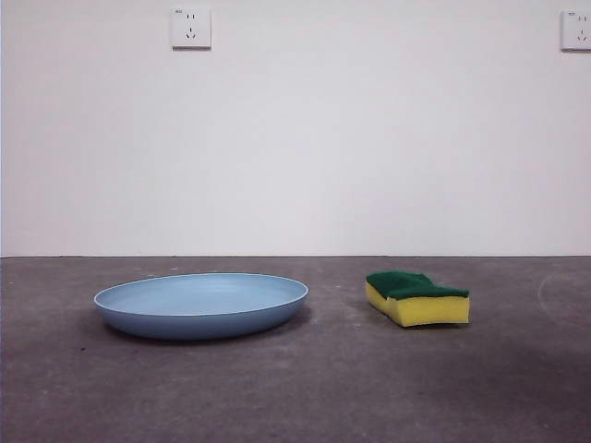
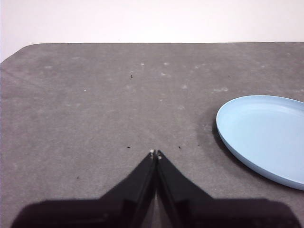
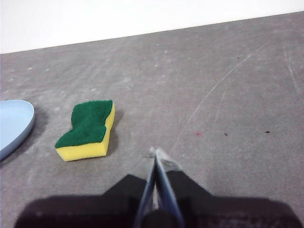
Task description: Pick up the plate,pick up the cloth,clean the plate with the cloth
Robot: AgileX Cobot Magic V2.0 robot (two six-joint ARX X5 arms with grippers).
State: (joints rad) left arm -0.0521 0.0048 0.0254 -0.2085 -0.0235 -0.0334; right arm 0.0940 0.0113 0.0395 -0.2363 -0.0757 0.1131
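Front view shows nothing begun: the plate [image 1: 201, 305] lies flat on the table [image 1: 295, 397], the cloth [image 1: 417, 297] sits well apart beside it, untouched, and left gripper [image 2: 155, 153] and right gripper [image 3: 155, 152] hang closed, empty, short of both.

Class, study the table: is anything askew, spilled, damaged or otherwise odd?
Nothing stands out. The plate sits flat and empty, the sponge lies apart beside it, green side up. Only faint scratches, dark specks and a small pink-red spot mark the table. Both grippers, left and right, are shut and empty.
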